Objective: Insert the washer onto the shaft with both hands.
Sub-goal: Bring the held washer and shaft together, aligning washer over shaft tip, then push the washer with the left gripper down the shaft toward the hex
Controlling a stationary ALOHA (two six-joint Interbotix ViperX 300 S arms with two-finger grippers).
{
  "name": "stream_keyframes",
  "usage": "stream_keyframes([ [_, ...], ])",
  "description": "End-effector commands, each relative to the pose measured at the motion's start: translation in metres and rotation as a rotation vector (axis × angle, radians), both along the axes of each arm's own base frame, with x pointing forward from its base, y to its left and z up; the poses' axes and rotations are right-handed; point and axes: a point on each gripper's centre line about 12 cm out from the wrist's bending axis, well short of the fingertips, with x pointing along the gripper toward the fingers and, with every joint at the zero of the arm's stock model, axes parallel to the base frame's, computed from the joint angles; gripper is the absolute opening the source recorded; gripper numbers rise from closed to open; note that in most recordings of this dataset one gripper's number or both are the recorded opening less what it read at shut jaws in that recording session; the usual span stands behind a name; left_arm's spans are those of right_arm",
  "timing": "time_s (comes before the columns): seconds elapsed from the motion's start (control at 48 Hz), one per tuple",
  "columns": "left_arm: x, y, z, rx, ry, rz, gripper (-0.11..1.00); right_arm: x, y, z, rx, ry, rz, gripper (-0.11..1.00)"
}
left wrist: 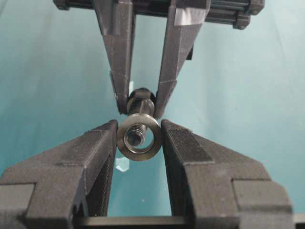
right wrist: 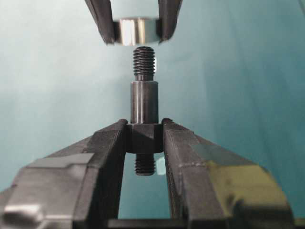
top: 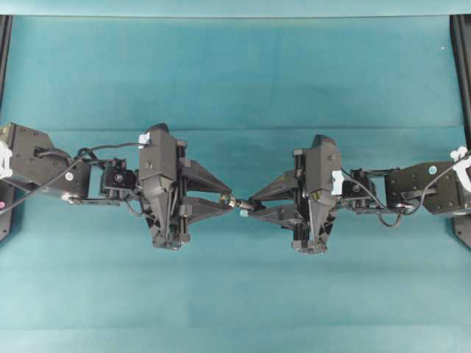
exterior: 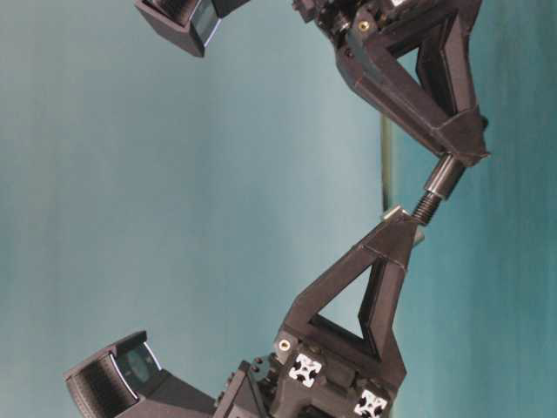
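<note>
My left gripper (left wrist: 138,139) is shut on the washer (left wrist: 122,145), a silvery ring held by its rim with the hole facing the camera. Through that hole I see the shaft's threaded tip, a little left of centre. My right gripper (right wrist: 144,138) is shut on the collar of the dark shaft (right wrist: 144,100). The shaft points at the washer (right wrist: 138,31), and its threaded end stops just short of it. From overhead, both grippers meet at mid-table, washer (top: 232,199) against shaft (top: 246,206). At table level the shaft (exterior: 444,177) slants down to the washer (exterior: 399,212).
The teal table (top: 235,73) lies under both arms, which hover above it. A tiny pale speck (left wrist: 122,164) sits on the cloth beneath the grippers, also visible in the right wrist view as a speck (right wrist: 160,164). Black frame posts (top: 462,66) stand at the table's side edges.
</note>
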Motion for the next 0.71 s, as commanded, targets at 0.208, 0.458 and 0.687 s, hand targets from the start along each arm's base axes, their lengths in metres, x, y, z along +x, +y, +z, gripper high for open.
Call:
stream_keyframes([
  [0.208,0.003,-0.001,0.007,-0.002,-0.028,-0.001,0.35,0.007,-0.002,0.012,0.024,-0.075,-0.03,0.0],
  [0.458,0.006,-0.001,0.005,-0.001,-0.023,-0.004,0.35,0.01,-0.002,0.014,0.023,-0.087,-0.029,0.0],
  [0.687,0.013,-0.003,0.004,-0.001,-0.025,-0.007,0.35,0.017,-0.001,0.017,0.021,-0.099,-0.027,0.0],
])
